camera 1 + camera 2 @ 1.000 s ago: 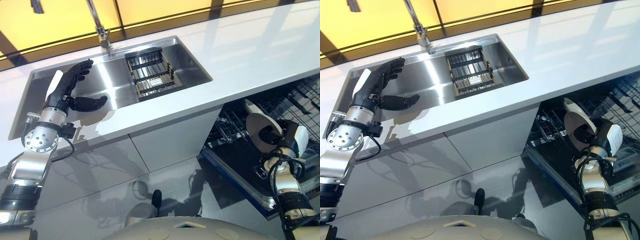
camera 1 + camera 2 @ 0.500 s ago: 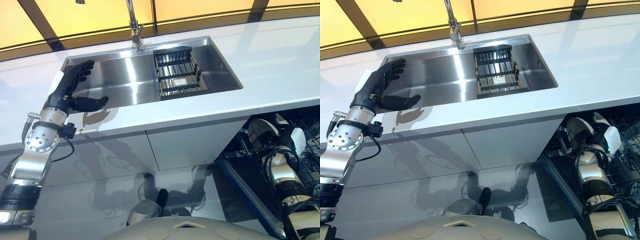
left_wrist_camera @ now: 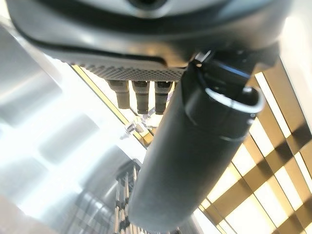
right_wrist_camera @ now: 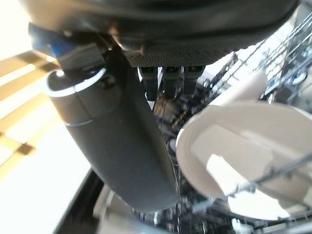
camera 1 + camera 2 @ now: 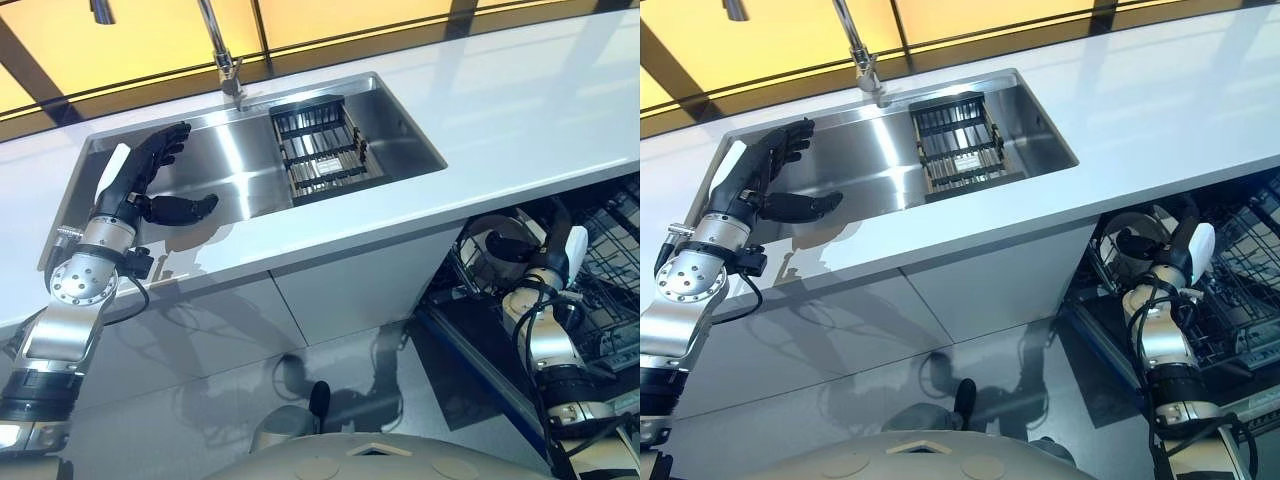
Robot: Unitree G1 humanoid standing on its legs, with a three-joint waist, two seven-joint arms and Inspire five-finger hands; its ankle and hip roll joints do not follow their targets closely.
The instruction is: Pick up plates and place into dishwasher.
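Bright daylight glares off the sink point(image 5: 200, 175) (wrist views blur up close).

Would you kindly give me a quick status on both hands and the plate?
Left hand open, hovering over the sink. Right hand open at the dishwasher rack. Plate seated in the rack, not gripped. Nothing blocking.

No legible text, labels, numbers or signs anywhere.
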